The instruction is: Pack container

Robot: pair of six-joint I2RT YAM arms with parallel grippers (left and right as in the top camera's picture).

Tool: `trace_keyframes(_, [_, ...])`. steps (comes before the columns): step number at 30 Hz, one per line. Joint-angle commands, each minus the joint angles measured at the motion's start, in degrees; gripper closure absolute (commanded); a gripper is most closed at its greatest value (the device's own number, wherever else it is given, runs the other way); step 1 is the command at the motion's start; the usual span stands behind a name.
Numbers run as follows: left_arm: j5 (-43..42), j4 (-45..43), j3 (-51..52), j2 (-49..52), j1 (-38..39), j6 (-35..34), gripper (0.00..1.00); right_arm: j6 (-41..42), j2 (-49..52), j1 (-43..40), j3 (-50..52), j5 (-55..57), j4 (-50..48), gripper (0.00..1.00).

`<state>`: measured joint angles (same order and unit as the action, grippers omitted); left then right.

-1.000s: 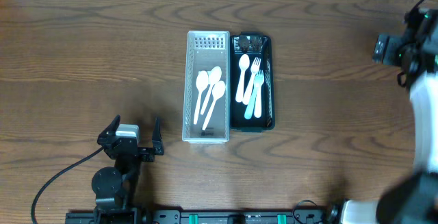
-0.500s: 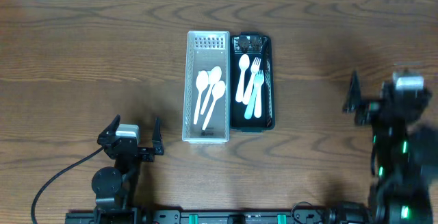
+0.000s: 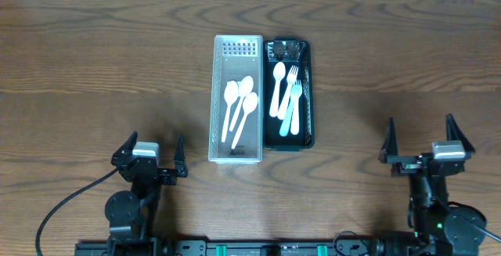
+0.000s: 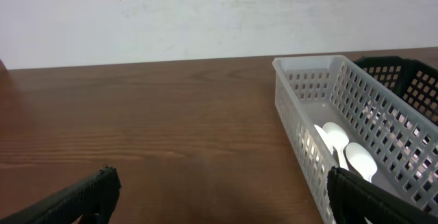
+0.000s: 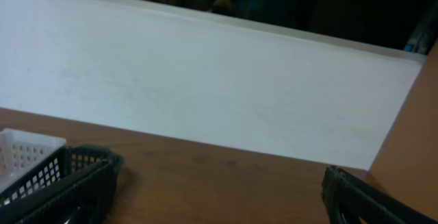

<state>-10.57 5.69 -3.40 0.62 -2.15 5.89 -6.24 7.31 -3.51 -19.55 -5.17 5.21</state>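
The left gripper (image 3: 154,143) and right gripper (image 3: 420,131) are spread wide, nothing held. A spoon (image 3: 243,121) ahead of the left jaws is best pinched across its handle.

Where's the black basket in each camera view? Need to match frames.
Overhead: black basket at centre, right beside the white basket, on that basket's right in the picture.
Left wrist: black basket at the right edge, behind the white basket.
Right wrist: black basket in the bottom-left corner, cut off by the frame.
Shared landmark: the white basket, next to it in all three views.
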Motion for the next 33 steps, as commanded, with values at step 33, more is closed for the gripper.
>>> trace_keyframes(33, [-0.4, 0.4, 1.8, -0.4, -0.2, 0.5, 0.02, 1.0, -7.0, 7.6, 19.2, -2.6, -1.6, 0.01])
